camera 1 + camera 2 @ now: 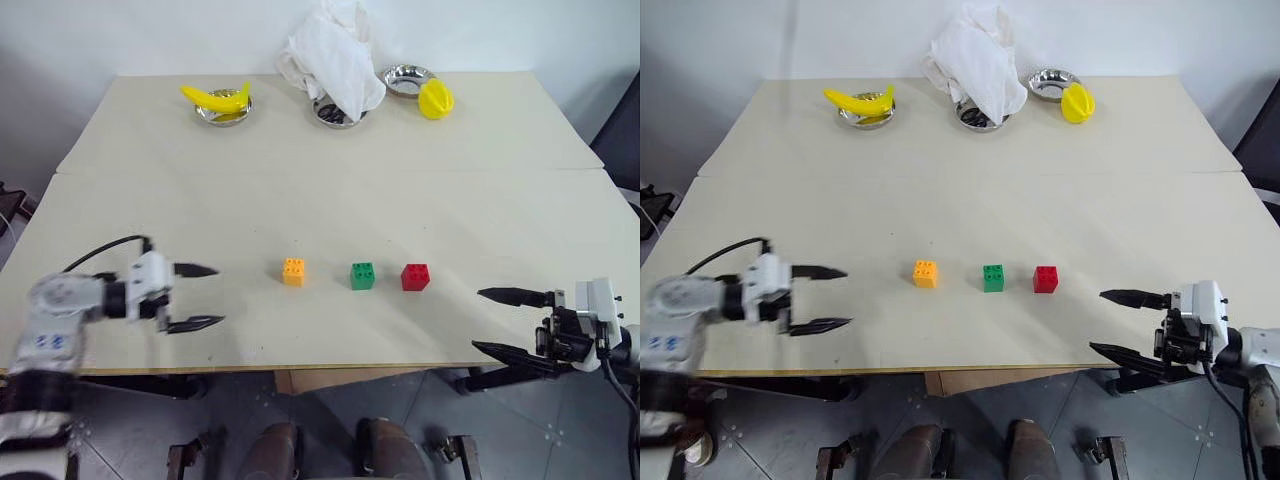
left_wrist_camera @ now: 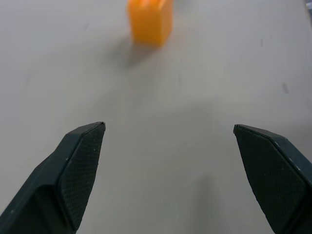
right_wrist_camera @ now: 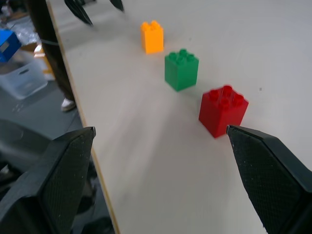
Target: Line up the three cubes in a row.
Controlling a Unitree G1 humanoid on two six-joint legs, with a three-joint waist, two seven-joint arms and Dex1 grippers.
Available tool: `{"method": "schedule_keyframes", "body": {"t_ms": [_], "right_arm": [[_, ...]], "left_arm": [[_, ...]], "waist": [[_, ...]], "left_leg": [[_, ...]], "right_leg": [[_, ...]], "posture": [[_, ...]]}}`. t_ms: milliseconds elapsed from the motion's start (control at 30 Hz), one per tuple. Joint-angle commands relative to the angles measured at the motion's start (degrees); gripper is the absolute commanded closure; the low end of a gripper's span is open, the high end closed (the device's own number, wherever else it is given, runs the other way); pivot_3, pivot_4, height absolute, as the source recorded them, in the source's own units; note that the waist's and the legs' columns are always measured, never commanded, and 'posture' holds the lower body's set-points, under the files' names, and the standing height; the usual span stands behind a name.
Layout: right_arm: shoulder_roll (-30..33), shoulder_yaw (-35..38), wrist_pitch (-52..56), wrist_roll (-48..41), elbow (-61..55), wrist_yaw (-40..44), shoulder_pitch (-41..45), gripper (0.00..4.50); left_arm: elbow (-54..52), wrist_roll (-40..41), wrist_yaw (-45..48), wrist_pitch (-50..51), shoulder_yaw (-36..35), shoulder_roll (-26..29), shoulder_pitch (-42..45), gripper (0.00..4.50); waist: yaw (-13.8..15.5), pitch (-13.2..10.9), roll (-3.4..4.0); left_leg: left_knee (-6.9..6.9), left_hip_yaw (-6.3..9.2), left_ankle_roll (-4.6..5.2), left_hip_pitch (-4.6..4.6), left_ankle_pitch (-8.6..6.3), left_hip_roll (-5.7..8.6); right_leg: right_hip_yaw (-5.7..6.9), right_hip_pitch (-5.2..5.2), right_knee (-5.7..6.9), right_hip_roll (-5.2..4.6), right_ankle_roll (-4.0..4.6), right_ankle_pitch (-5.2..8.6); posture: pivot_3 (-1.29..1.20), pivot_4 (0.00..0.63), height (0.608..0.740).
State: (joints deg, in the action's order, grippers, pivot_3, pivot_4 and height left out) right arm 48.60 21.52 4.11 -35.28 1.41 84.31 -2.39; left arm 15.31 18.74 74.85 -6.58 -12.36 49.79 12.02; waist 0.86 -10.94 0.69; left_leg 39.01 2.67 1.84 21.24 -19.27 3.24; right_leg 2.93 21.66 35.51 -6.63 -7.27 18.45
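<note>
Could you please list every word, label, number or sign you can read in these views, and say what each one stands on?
None: no readable text shows.
The orange cube, green cube and red cube carry studs but no lettering.
The banana, cloth and table are unmarked.

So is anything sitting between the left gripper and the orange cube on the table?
Nothing visible. Only bare table lies between the left gripper, jaws open, and the orange cube. The green cube and red cube sit beyond it in the same row.
</note>
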Motion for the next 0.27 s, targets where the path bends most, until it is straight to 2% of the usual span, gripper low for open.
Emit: {"method": "schedule_keyframes", "body": {"t_ms": [33,167,267], "right_arm": [[2.8,2.6,-2.8,0.3,3.6,3.6,0.8,0.0],[4.3,3.2,-4.8,1.0,8.3,4.8,1.9,0.0],[3.9,3.0,-5.2,1.0,9.3,4.0,2.6,0.0]], "left_arm": [[-5.3,2.8,-2.1,1.2,-7.4,2.5,-6.3,0.01],[-7.3,4.6,-5.2,3.9,-12.6,2.4,-11.4,0.01],[-9.6,5.0,-7.4,4.7,-13.2,1.0,-12.9,0.01]], "waist": [[0.5,0.0,0.01],[0.7,0.0,0.01],[0.6,0.0,0.02]], "left_leg": [[0.01,0.0,0.02,-0.02,-0.01,0.0],[0.0,0.03,0.06,-0.04,-0.04,0.01],[-0.02,0.03,0.04,-0.03,-0.06,0.01]], "right_leg": [[0.0,-0.03,-0.05,-0.02,0.01,0.0],[-0.02,-0.08,-0.12,-0.05,0.02,0.01],[-0.02,-0.07,-0.13,-0.04,0.04,0.02]], "posture": [[0.0,0.15,0.74],[0.0,0.15,0.74],[0.0,0.15,0.74]]}}
